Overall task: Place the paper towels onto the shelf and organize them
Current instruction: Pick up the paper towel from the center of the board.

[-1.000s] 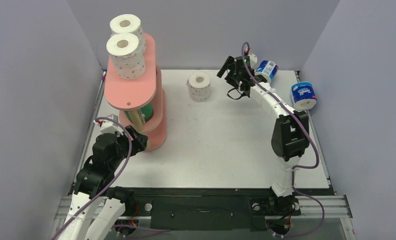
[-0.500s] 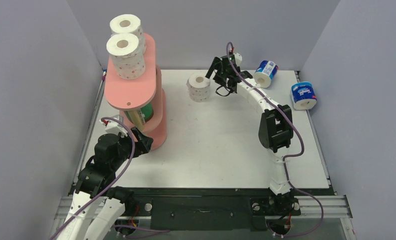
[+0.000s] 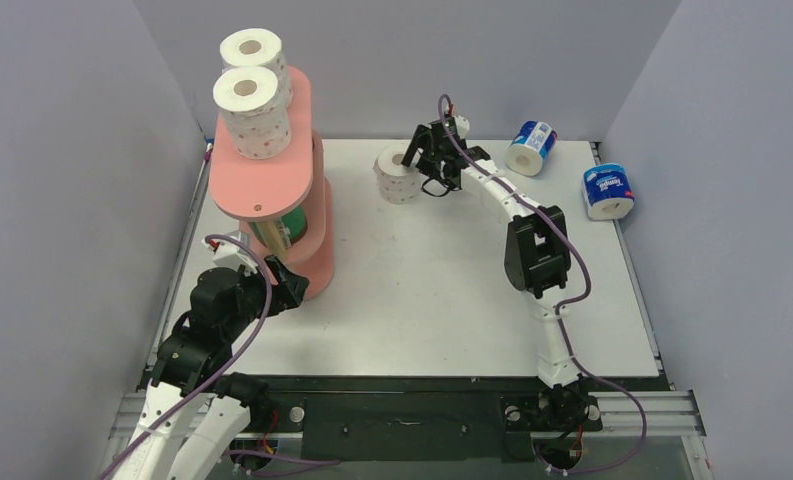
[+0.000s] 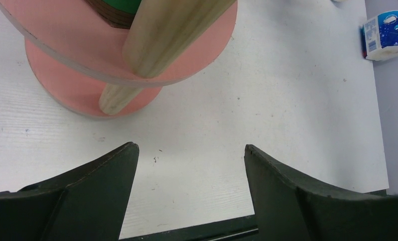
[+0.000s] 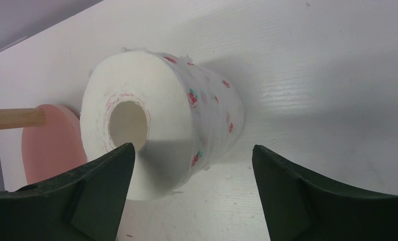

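Observation:
The salmon-pink shelf [image 3: 272,170] stands at the left, with two red-dotted white rolls [image 3: 252,110] on its top board and a green-wrapped roll [image 3: 290,226] on a lower tier. A third red-dotted roll [image 3: 396,175] stands on the table; it also shows in the right wrist view [image 5: 161,120]. My right gripper [image 3: 419,162] is open, right beside this roll, one finger over its top and the other outside its side. Two blue-white wrapped rolls lie at the back right [image 3: 530,147] [image 3: 608,190]. My left gripper [image 3: 290,288] is open and empty by the shelf's base [image 4: 86,95].
Grey walls close in the table on the left, back and right. The shelf's wooden post [image 4: 171,30] is close in front of the left gripper. A blue-white roll [image 4: 387,35] shows far right in the left wrist view.
My right arm has swung left across the back of the table, from near the blue-white roll to the red-dotted roll. The left arm has shifted slightly to the right.

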